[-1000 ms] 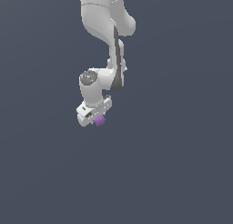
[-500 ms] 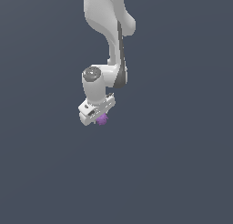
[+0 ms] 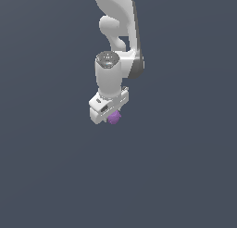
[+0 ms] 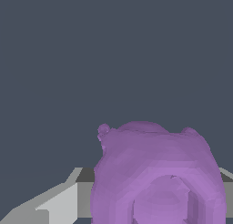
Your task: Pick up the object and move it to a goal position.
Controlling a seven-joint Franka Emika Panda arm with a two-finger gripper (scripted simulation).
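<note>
Sitting between end effector (image 3: 112, 117) fingers: purple object (image 3: 114, 117).

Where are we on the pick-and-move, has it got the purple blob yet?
Pick looks done: the purple blob sits tucked under the white hand in the exterior view and fills the wrist view close up, with a grey finger beside it, so it appears gripped. In hand: carrying it. Left: reaching the goal position. No goal marker shows in either view, so how much travel remains cannot be judged.
</note>
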